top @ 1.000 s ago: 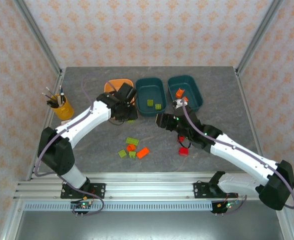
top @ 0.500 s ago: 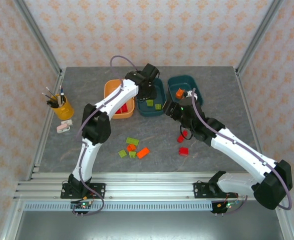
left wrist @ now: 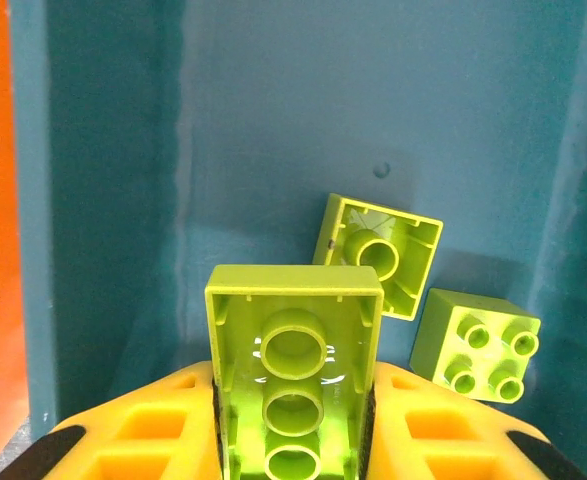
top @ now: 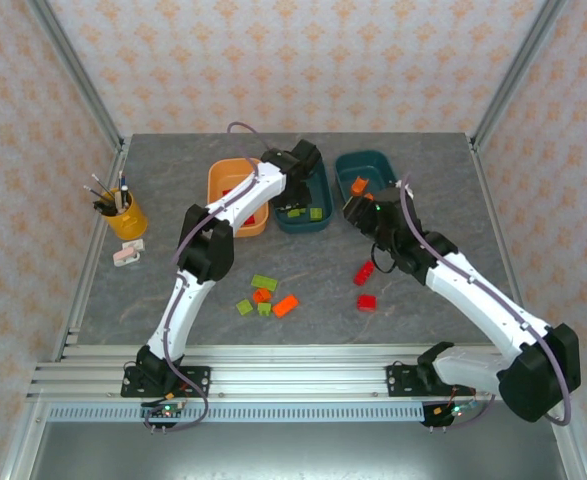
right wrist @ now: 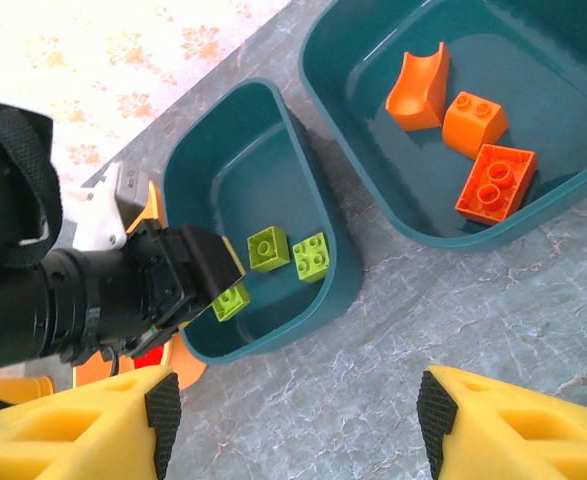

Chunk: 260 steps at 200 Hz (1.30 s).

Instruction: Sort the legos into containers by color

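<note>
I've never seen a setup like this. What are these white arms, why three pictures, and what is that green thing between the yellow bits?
These are two robot arms bolted to a table, sorting toy bricks by colour. The wide picture comes from a camera overhead; the other two from cameras on each wrist, so the yellow bits are gripper fingers. The left gripper is shut on a lime green brick, held over the middle teal tub, where two more green bricks lie. The right gripper is open and empty. The right teal tub holds three orange bricks; the orange tub stands to the left. Loose bricks wait on the grey table.
</note>
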Tool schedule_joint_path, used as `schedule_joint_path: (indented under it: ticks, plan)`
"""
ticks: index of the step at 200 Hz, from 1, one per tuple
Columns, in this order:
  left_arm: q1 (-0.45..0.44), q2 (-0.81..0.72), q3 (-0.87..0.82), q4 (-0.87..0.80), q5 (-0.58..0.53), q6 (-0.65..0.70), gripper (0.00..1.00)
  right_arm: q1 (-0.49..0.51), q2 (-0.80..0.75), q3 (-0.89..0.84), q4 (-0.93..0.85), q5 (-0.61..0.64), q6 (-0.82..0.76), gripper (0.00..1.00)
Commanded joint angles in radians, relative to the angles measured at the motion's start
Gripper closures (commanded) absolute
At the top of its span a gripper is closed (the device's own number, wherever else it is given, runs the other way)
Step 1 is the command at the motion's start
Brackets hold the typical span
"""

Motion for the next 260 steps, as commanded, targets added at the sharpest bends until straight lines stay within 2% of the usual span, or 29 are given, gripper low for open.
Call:
schedule_joint_path:
  ticks: [1,43,78,123,159,194,222,244,260]
  plan:
    - [0.012,0.023,0.038,-0.054,-0.041,-0.058,0.81,-0.008,0.018,0.005,0.022,-0.034,0.019,0.34]
    - [0.012,0.061,0.059,-0.073,-0.025,-0.081,0.78,-0.010,0.046,0.009,0.018,-0.052,0.033,0.34]
    - [0.013,0.072,0.090,-0.077,-0.013,-0.081,0.61,-0.011,0.054,0.022,-0.007,-0.053,0.034,0.33]
    - [0.012,0.056,0.143,-0.083,-0.001,-0.072,0.48,-0.011,0.056,0.041,-0.041,-0.046,0.022,0.33]
    - [0.011,0.007,0.180,-0.069,0.013,-0.072,0.39,-0.012,0.054,0.072,-0.084,-0.025,-0.015,0.33]
    - [0.002,-0.121,0.163,-0.057,-0.001,-0.062,0.32,-0.012,0.037,0.109,-0.156,-0.010,-0.057,0.33]
    - [-0.001,-0.310,-0.015,-0.002,0.003,-0.032,0.31,-0.011,0.034,0.132,-0.224,-0.040,-0.115,0.34]
    - [-0.002,-0.496,-0.269,0.071,0.035,-0.005,0.31,-0.009,0.033,0.140,-0.278,-0.124,-0.189,0.36]
    - [-0.003,-0.653,-0.489,0.134,0.063,0.011,0.31,0.029,0.034,0.146,-0.339,-0.125,-0.219,0.36]
